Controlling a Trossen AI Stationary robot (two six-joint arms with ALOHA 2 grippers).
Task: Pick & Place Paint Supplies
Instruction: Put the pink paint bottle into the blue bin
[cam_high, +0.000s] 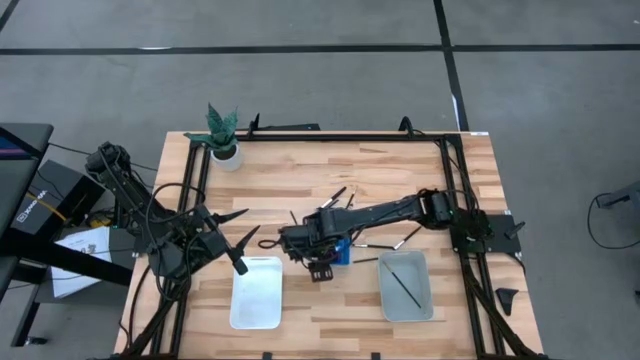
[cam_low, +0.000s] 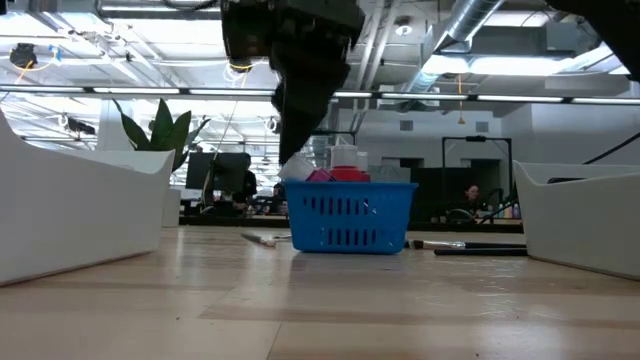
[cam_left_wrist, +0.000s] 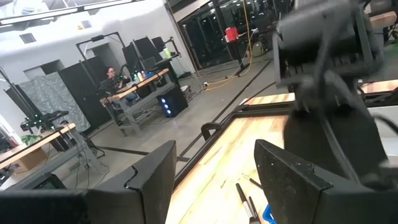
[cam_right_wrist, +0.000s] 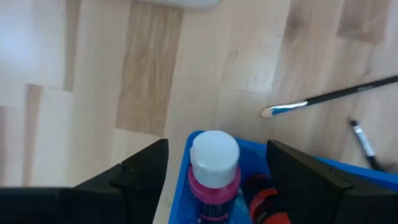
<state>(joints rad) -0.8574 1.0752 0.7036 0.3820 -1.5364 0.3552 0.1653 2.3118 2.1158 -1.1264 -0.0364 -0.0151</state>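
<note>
From above, I have the right pincer (cam_high: 318, 266) reached across the worktop (cam_high: 300, 170) to the middle, hovering over the blue rack (cam_high: 340, 251), while the left pincer (cam_high: 243, 240) waits at the left, just above the far edge of the white tray (cam_high: 255, 300). One brush (cam_high: 404, 281) lies in the grey tray (cam_high: 405, 310) on the right, and loose brushes (cam_high: 340, 195) lie on the wood beyond the rack. At worktop level the rack (cam_low: 349, 216) stands in the middle with bottle tops showing over its rim and the dark arm hanging above it. My left wrist camera shows its fingers (cam_left_wrist: 149, 180) spread apart and holding nothing. My right wrist camera looks down between spread fingers (cam_right_wrist: 137, 168) at a white-capped bottle (cam_right_wrist: 214, 171) standing upright in the rack's near corner, with nothing pinched yet. I judge the bottle light, stiff and rather smooth plastic, so I would take it around the cap or neck, squarely, since a skewed grip could let it slip or snag the rack wall. The brushes look thin and hard to pinch flat off wood.
</note>
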